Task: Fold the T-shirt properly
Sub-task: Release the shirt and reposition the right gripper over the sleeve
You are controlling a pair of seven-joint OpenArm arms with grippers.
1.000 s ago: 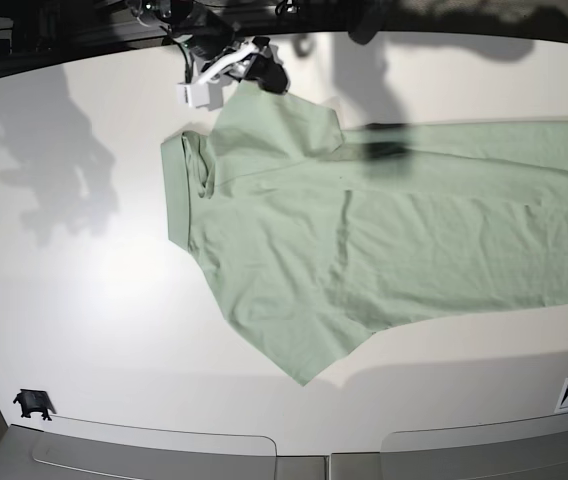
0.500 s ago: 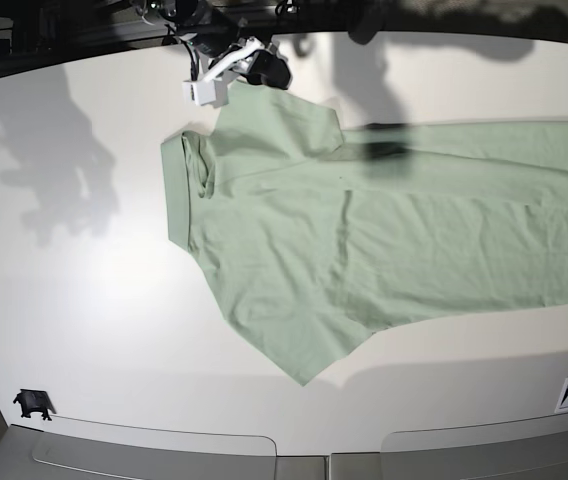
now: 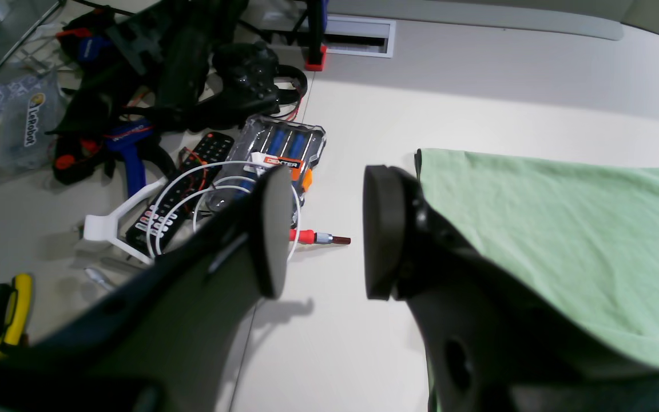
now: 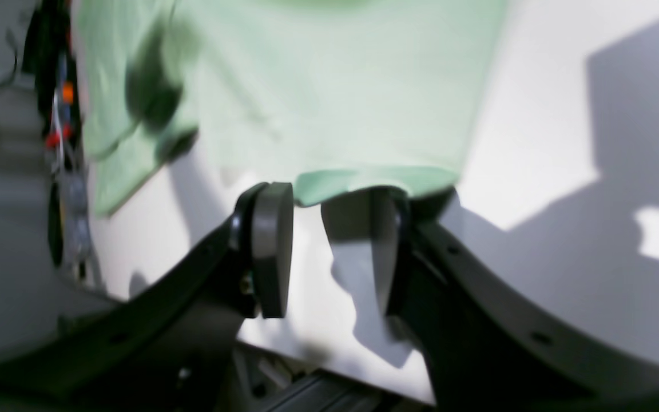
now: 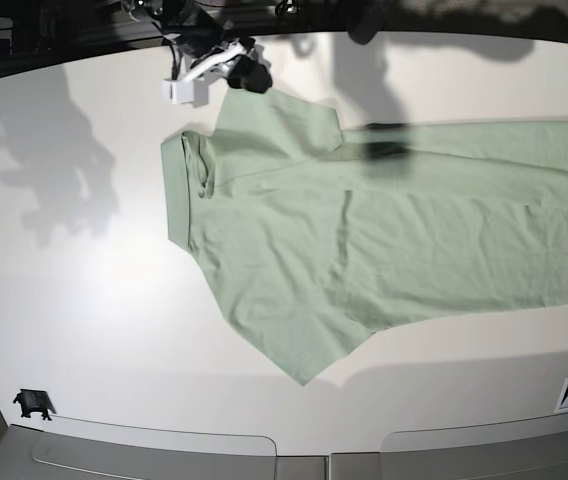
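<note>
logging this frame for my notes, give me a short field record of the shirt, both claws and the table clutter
shirt: T-shirt lies spread flat on the white table, collar toward the base view's left
right claw: right claw is open, hovering at a sleeve edge, nothing gripped
left claw: left claw is open, empty, beside the shirt's edge
clutter: screwdriver set, remote, white cable beside the table

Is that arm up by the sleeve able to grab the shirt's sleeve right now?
Probably yes. The right gripper has open jaws just off the sleeve edge of the T-shirt, with nothing between them but bare table.
</note>
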